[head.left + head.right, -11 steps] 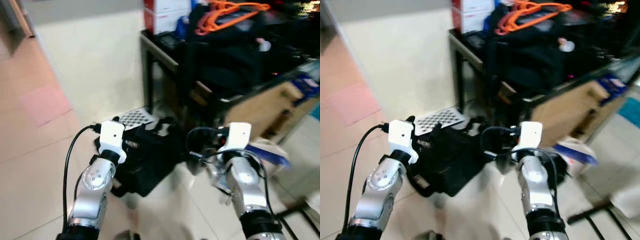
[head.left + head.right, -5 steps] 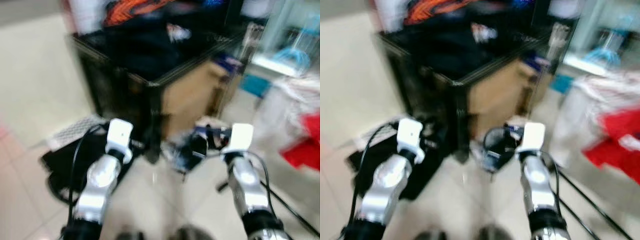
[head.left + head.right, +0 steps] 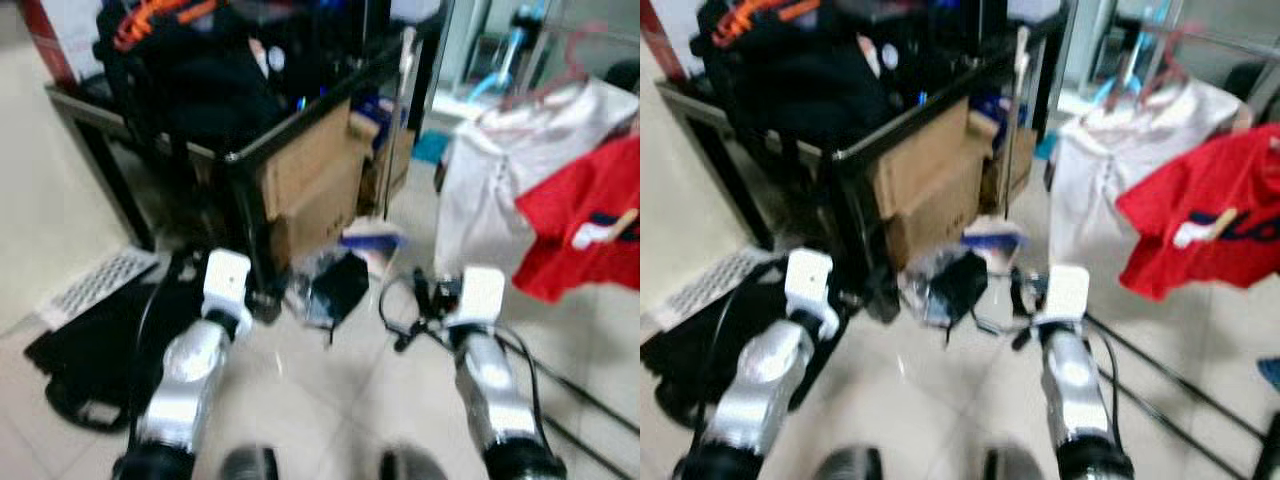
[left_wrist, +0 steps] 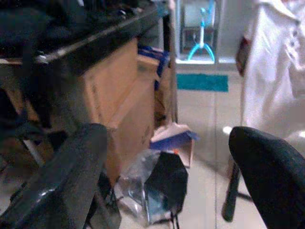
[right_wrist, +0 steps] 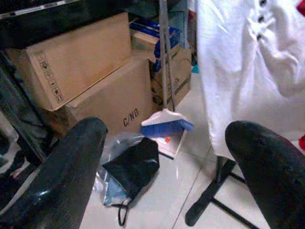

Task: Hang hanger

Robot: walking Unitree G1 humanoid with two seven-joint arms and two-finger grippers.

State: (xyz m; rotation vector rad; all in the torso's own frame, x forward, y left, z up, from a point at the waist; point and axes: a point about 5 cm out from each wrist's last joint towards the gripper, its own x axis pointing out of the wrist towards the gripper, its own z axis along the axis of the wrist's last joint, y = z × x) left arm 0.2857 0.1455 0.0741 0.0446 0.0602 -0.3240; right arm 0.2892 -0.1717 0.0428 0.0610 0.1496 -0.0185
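Both arms up in front, nothing held. Left tool [image 4: 162, 186]: fingers spread wide, empty. Right tool [image 5: 167, 176]: same, spread wide, empty.

Landmark is the black counter [image 3: 235, 155], piled with dark clothes and bags.
- Orange hangers [image 3: 150, 12] lie on top of the pile at the counter's far left corner. Best candidate for the task's hanger, well apart from both tools.
- Boxes [image 5: 90, 81] are stacked under the counter.
- Broom [image 5: 167, 121] leans just right of the boxes.
- Black bag [image 5: 131, 167] is on the floor in front of the boxes, near a clear plastic wrap.
- White shirt [image 3: 1110, 170] and red shirt [image 3: 1210, 200] hang to the right of the counter; the rail's black foot [image 5: 209, 195] stands on the floor under the white shirt. A reddish hanger seems to sit in the white shirt's collar, too blurred to be sure.

Head views are blurred, so positions are rough.

Risks from here, as I judge them:
- No hanger in hand and both tools aim low at floor clutter; could grab the bag or wrap instead.
- Orange hangers look tangled together; pulling one may drag others or clothing off the pile.
- The foot and broom sit in the walking path; clipping either could topple the broom or shake the shirts.
- Blur may throw off reach to the thin hook.
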